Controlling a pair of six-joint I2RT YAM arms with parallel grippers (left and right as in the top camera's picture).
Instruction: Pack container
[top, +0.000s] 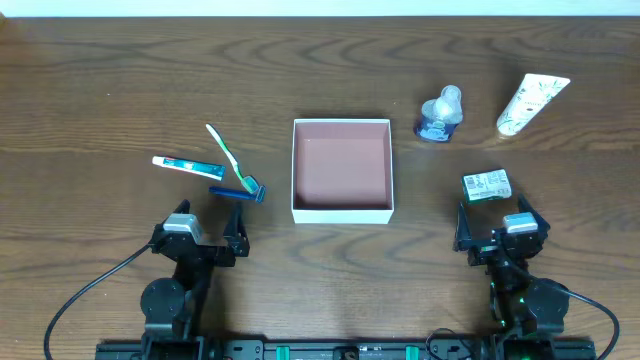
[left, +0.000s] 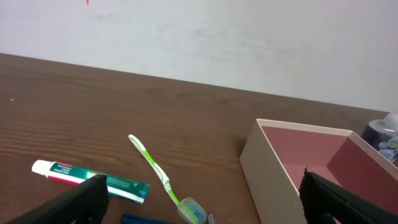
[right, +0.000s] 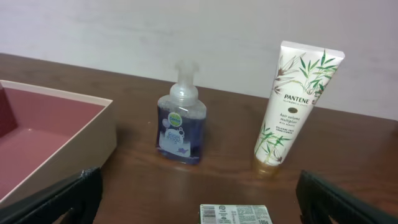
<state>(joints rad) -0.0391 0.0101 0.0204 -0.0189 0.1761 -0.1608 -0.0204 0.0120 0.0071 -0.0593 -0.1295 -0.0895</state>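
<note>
The black fingers of the left hand framed the left wrist view at its bottom corners, spread wide and grasping nothing; the right hand stood likewise released, its fingers far apart at the lower edge of its own view. Both hands hung high over the brown wooden counter, well apart from each other.

Just ahead of the left hand's right finger lay a blue razor; a green and white toothbrush ran slantwise ahead of that, its near end at the razor, though whether the two touched could not be told; a green toothpaste tube with a white cap lay ahead of the left hand, beside the toothbrush on its left.

The container sat on the counter between the two hands; it was ahead and to the right of the left hand, ahead and to the left of the right hand, apart from both; its white walls stood square and its reddish-brown floor lay in plain sight.

Just ahead of the right hand lay a small wrapped bar with a green and white label; farther ahead stood a blue pump bottle, upright; to the right of the bottle a white Pantene tube with leaf print stood on its cap.
</note>
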